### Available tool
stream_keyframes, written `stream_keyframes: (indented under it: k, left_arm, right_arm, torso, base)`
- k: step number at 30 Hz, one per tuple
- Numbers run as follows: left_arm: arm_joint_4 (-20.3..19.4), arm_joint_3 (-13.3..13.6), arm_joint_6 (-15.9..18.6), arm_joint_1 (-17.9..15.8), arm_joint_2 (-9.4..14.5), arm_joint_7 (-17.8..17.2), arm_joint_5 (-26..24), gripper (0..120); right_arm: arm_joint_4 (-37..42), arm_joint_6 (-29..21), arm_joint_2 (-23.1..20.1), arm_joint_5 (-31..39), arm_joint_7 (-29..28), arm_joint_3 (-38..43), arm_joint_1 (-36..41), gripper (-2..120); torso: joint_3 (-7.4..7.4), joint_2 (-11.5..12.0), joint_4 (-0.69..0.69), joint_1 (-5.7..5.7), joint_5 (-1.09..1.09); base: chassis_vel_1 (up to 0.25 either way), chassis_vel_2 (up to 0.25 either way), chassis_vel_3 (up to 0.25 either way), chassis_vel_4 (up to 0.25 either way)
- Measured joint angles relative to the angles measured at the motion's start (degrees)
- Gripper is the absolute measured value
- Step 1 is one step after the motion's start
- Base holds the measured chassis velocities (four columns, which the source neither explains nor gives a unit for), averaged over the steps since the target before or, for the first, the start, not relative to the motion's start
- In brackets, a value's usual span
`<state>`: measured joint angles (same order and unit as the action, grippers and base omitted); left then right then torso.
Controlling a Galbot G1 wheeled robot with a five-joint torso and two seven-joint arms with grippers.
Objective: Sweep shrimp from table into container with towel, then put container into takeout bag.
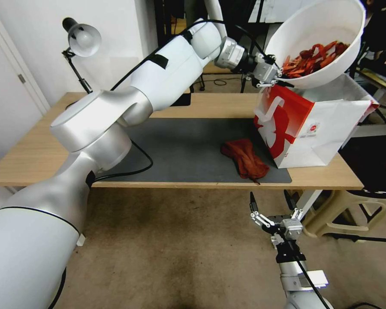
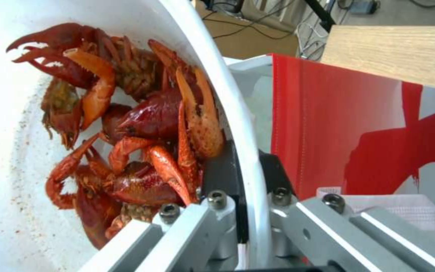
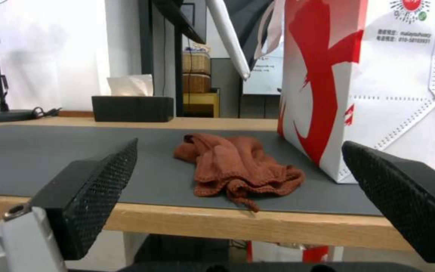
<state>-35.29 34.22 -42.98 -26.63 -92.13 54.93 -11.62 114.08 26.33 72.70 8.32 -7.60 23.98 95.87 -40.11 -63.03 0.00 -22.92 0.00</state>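
1. The left gripper (image 1: 273, 74) is raised above the table's (image 1: 34, 159) far right part, its fingers (image 2: 222, 177) clamped on the rim of the container (image 1: 330, 19), one inside the wall and one outside.
2. The container hangs in the air, tilted, right over the open top of the takeout bag (image 1: 326, 133); its lower edge is at the bag's mouth, and I cannot tell whether it touches.
3. The shrimp (image 1: 315, 58) lie heaped inside the container, piled against the wall beside the gripping fingers.
4. The takeout bag stands upright at the right end of the table, partly on the right edge of the dark mat (image 1: 188, 146).
5. The towel (image 1: 244, 159) lies crumpled on the mat near the front edge, just beside the bag.
6. The right gripper (image 1: 271, 205) hovers in front of the table's front edge, jaws spread wide and holding nothing, facing the towel.
7. A black tissue box (image 3: 132, 108) sits at the far edge.
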Motion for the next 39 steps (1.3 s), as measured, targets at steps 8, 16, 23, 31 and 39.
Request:
stream_keyframes:
  k: [8,16,23,31,39]
  left_arm:
    - [0.0,1.4,-0.1,1.0,0.0,-1.8,-0.4,0]
    - [0.3,2.0,-0.5,1.5,0.0,-1.5,0.1,0]
    - [0.3,2.5,-0.5,1.4,0.0,-1.4,0.0,0]
    - [0.2,2.9,-0.5,0.9,0.0,-1.3,0.0,0]
    - [0.0,3.1,-0.3,0.4,0.0,-1.7,0.1,12]
  right_arm:
    - [-0.4,-0.2,0.0,-0.1,0.0,-0.3,-0.7,100]
    - [-0.4,-0.4,0.3,-0.3,0.0,-0.5,-1.0,100]
    - [-0.4,-0.5,0.5,-0.4,0.0,-0.6,-1.1,100]
    - [-0.1,-0.8,0.1,-0.3,-0.1,-0.5,-1.1,100]
    - [0.1,-1.0,0.1,-0.2,-0.1,-0.6,-1.2,100]
  torso:
    - [0.00,0.0,0.00,0.00,0.00]
    - [0.00,0.0,0.00,0.00,0.00]
    - [0.00,0.0,0.00,0.00,0.00]
    - [0.00,0.0,0.00,0.00,0.00]
    - [0.00,0.0,0.00,0.00,0.00]
  base:
    - [0.000,0.000,0.000,0.000]
    - [0.000,0.000,0.000,0.000]
    - [0.000,0.000,0.000,0.000]
    - [0.000,0.000,0.000,0.000]
    - [0.000,0.000,0.000,0.000]
